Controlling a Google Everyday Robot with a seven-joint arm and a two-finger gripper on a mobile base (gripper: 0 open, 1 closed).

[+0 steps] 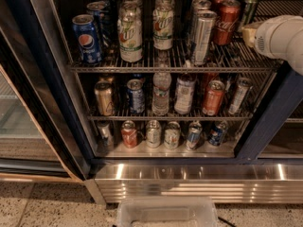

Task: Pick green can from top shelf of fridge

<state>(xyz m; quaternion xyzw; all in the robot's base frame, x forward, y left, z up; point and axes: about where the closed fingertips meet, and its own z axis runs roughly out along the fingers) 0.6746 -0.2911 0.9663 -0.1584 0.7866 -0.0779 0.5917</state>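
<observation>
Gripper (pixel 248 33) upper right, just below green can (pixel 249 6); open or closed we cannot tell | risk: we judge a sideways approach could knock red Coca-Cola can (pixel 227 21) beside it

The single arm (pixel 289 45) enters from the right edge of the camera view, high up, and reaches leftward, roughly level. Its last segment is a bulky, rounded white wrist housing (pixel 277 34) lying directly behind the gripper. The gripper (pixel 247 33) shows only as a short, pale cream tip pointing left from that housing, most of it hidden by the wrist.
</observation>
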